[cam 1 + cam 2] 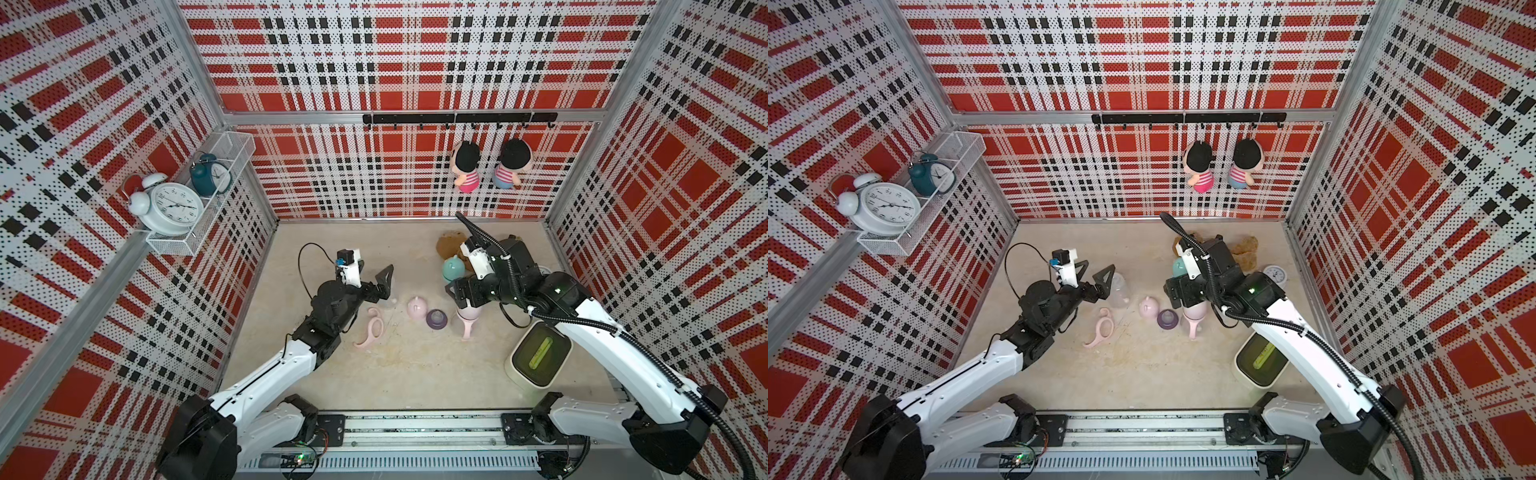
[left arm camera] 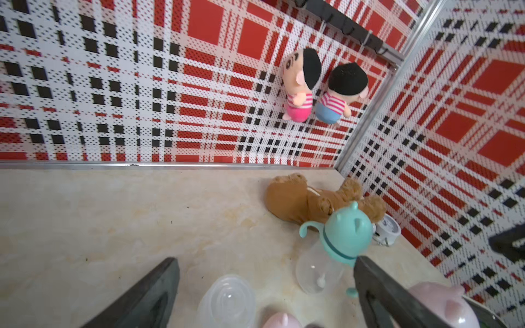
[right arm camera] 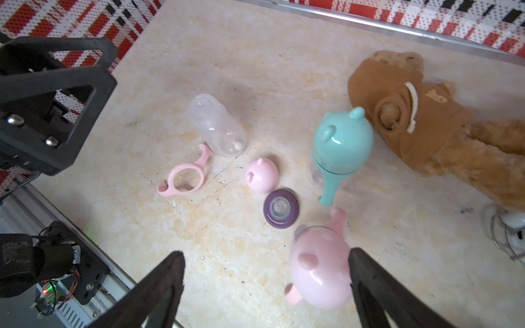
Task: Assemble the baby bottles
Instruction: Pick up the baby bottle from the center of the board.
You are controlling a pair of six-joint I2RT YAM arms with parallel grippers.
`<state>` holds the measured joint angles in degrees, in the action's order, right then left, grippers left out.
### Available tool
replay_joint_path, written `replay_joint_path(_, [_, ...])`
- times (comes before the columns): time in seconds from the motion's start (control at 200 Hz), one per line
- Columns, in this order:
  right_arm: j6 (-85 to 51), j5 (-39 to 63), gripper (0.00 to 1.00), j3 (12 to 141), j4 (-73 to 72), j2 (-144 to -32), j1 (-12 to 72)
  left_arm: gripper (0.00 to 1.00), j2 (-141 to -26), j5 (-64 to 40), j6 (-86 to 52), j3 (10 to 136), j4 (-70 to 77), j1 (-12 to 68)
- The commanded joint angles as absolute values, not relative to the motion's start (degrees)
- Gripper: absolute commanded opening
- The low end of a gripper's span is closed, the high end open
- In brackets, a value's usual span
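A mint-capped baby bottle with teal handles stands upright near the back right. A pink-capped bottle with pink handles stands under my right gripper. That gripper is open, and the bottle is well below its fingers. Loose on the table lie a pink eared cap, a purple teat collar, a pink handle ring and a clear bottle. My left gripper hangs open above the clear bottle.
A brown teddy bear lies behind the mint bottle, with a small white clock beside it. A white bin stands under the right arm. Two dolls hang on the back wall. Alarm clocks sit on a wire shelf on the left wall.
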<state>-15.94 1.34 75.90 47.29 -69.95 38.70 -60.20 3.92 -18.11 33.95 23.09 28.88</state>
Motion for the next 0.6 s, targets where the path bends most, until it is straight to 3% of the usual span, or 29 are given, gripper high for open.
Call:
replay_joint_path(0.0, [-14.61,2.38,0.93,75.11,39.13,-72.7,40.95,0.98,-57.48,8.51,-21.58,36.54,15.68,27.45])
replay_joint_path(0.591, [-11.02,-1.98,0.93,78.02,15.41,-97.7,47.76,0.98,-49.81,13.27,-23.47,41.68,-4.09,21.38])
